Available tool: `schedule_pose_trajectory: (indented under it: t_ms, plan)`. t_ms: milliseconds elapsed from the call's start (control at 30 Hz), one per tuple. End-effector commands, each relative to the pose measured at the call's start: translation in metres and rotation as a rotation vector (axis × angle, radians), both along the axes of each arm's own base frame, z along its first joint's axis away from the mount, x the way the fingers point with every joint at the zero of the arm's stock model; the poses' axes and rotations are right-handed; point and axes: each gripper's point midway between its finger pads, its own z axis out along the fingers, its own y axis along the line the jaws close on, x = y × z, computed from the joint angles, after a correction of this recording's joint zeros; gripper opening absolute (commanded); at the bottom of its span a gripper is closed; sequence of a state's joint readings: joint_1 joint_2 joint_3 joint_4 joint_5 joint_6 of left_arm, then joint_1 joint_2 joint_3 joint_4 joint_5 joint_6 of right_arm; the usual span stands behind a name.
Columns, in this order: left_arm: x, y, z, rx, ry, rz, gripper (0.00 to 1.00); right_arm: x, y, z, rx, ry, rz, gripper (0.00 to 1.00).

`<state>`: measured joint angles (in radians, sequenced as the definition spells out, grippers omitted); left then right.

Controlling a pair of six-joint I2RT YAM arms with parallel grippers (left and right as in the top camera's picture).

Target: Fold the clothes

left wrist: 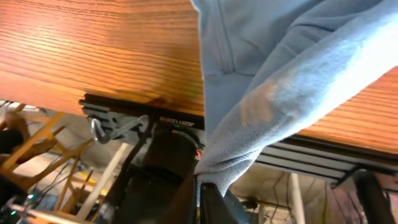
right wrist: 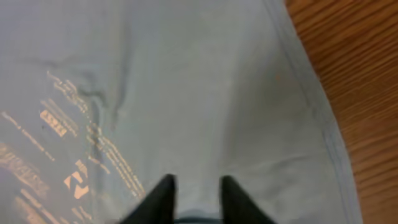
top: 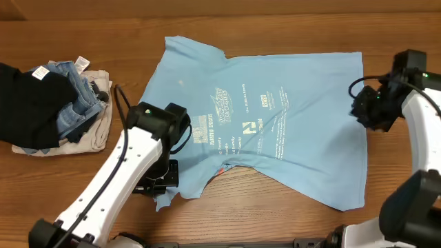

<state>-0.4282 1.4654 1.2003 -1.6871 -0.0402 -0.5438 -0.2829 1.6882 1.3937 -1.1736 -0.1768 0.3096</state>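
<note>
The left fingers (left wrist: 214, 208) are pinched shut on the near sleeve of the T-shirt (top: 289, 117), by the worktop's (top: 275, 21) front edge. The T-shirt lies spread flat, its long axis running left to right. The right fingers (right wrist: 163, 196) sit slightly parted over its right hem, apparently gripping nothing.

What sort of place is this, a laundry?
Likely a robotics lab, not a laundry: a left arm and right arm stand at a wooden table with a T-shirt spread on it, and a metal frame shows beneath its edge.
</note>
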Motion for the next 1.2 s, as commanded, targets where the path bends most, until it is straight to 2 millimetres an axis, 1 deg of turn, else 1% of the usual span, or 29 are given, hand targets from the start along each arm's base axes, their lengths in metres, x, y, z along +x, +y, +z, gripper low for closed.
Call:
schedule_pose_trajectory:
  t_ms: [0, 33, 200, 267, 367, 500, 533, 600, 733, 767, 833, 900, 967, 1033, 1067, 1133, 1167]
  plan:
    - [-0.002, -0.010, 0.009, -0.083, -0.028, 0.002, 0.04, 0.017, 0.018, -0.012, 0.061, -0.029, 0.044, 0.04]
    - [-0.002, -0.010, 0.010, -0.084, -0.030, 0.002, 0.04, 0.023, 0.020, -0.017, 0.059, -0.036, 0.054, 0.04]
    - [-0.001, -0.008, 0.010, -0.077, -0.034, -0.001, 0.04, 0.058, 0.034, -0.062, 0.055, -0.078, 0.099, 0.04]
    - [-0.001, -0.008, 0.010, -0.077, -0.034, -0.001, 0.04, 0.071, 0.037, -0.081, 0.064, -0.079, 0.075, 0.04]
    - [-0.002, -0.009, 0.010, -0.077, -0.034, 0.003, 0.04, 0.074, 0.043, -0.110, 0.075, -0.038, 0.073, 0.04]
    - [-0.002, -0.009, 0.010, -0.075, -0.035, 0.010, 0.04, 0.079, 0.043, -0.134, 0.077, -0.024, 0.074, 0.04]
    - [-0.001, -0.008, 0.010, -0.074, -0.035, 0.011, 0.04, 0.082, 0.042, -0.140, 0.073, -0.028, 0.067, 0.04]
    - [-0.001, -0.008, 0.010, -0.074, -0.035, 0.011, 0.04, 0.092, 0.031, -0.157, 0.025, -0.039, 0.015, 0.04]
    - [-0.001, -0.008, 0.010, -0.071, -0.037, 0.018, 0.04, 0.119, 0.006, -0.189, -0.087, -0.103, -0.033, 0.04]
    - [-0.002, -0.009, 0.010, -0.072, -0.036, 0.018, 0.04, 0.130, 0.000, -0.200, -0.093, -0.125, -0.042, 0.04]
    - [-0.002, -0.009, 0.010, -0.073, -0.036, 0.018, 0.04, 0.143, -0.008, -0.210, -0.097, -0.148, -0.053, 0.04]
    - [-0.002, -0.010, 0.010, -0.078, -0.033, 0.021, 0.04, 0.158, -0.014, -0.211, -0.109, -0.180, -0.048, 0.04]
    - [-0.002, -0.009, 0.010, -0.078, -0.034, 0.020, 0.04, 0.174, -0.019, -0.198, -0.121, -0.228, -0.034, 0.04]
    - [-0.002, -0.009, 0.010, -0.075, -0.035, 0.019, 0.04, 0.188, -0.020, -0.180, -0.107, -0.249, -0.003, 0.04]
    - [-0.001, -0.008, 0.010, -0.069, -0.040, 0.016, 0.10, 0.191, -0.017, -0.170, -0.074, -0.244, 0.001, 0.08]
    - [0.002, -0.007, 0.009, -0.064, -0.054, 0.012, 0.45, 0.197, -0.008, -0.146, 0.014, -0.247, 0.019, 0.30]
    - [0.004, -0.008, 0.008, -0.069, -0.063, 0.012, 0.49, 0.199, -0.004, -0.129, 0.065, -0.247, 0.025, 0.37]
